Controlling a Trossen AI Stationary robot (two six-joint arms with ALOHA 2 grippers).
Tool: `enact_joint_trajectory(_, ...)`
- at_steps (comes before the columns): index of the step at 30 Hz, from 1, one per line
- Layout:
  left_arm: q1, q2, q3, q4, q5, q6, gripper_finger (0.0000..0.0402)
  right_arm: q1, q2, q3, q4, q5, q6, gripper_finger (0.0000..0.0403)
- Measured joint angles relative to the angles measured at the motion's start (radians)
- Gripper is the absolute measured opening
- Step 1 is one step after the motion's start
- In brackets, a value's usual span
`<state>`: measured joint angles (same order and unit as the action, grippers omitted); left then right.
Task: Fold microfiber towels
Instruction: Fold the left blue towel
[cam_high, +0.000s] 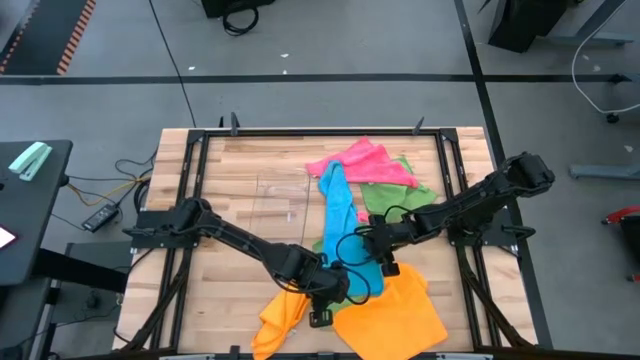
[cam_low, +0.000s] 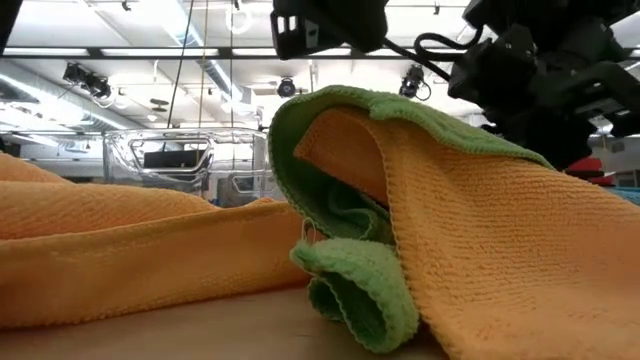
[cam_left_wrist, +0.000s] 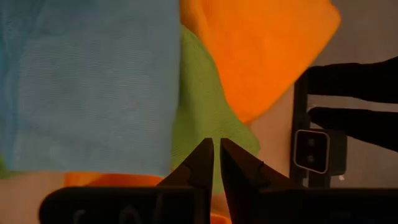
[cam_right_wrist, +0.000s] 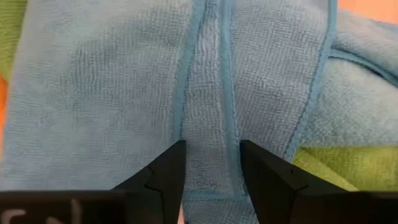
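Several microfiber towels lie in a heap on the right half of the wooden table. The pink towel is farthest. The green towel and the sky blue towel lie nearer, and the orange towel is at the near edge. My left gripper hovers over the near part of the heap. In its wrist view the left gripper shows only a thin slit between its fingers, over a strip of the green towel. My right gripper is open over the blue towel. My left gripper has its fingertips well above the green strip, slanting down. They do not touch or pinch it. My right gripper slants down with one finger on each side of a hemmed fold of the blue towel. I cannot tell whether they touch it.
A clear plastic tray sits left of the heap on bare wood. In the low view a raised fold of green and orange cloth fills the near edge. A dark fixture with a small white-framed box stands at the table's near edge.
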<state>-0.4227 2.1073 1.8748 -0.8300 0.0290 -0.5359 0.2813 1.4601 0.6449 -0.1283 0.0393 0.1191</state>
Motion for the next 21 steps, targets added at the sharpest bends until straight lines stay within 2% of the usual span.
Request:
enact_joint_trajectory(8,0.021,-0.003,0.0,-0.006,0.002,-0.007,0.002,0.002,-0.062,0.0,-0.029,-0.007,-0.015,0.0117)
enact_joint_trajectory(21,0.047,-0.003,0.0,0.005,0.001,0.006,0.0026,0.002,-0.029,0.0,-0.055,-0.038,0.016,0.0049)
